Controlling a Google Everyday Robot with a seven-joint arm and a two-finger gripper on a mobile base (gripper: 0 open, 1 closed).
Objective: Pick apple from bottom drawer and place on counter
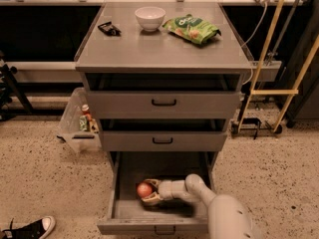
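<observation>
Apple [144, 189] in the bottom drawer [149, 226], pincer [151, 193] at it, grasp not confirmed

Your apple is inside the bottom drawer, which stands pulled well out. It is left of the drawer's middle. The arm [199, 190] comes in from 5 o'clock of the frame and runs low across the drawer. That puts the pincer at the apple, with the fruit at its 9 o'clock. The two look to be touching, or very nearly so. Whether the pincer has closed on the apple or only sits against it, you cannot tell from this view, so check the grasp before you count on it.

By my reading you are at the grasp step or just past it. The drawer is open and the reach is made. What is left is most of the job: a lift clear of the drawer's front edge and of the two shallower drawers above, then the carry up to the bench [164, 51].

The bench already carries three things:
- a white bowl [150, 18] at its 12 o'clock
- a green snack bag [192, 28] near 1 o'clock
- a small black object [108, 28] at 10 o'clock (I cannot tell what it is)

The near half, toward 6 o'clock, is bare metal and seems the natural place to set the apple.
</observation>
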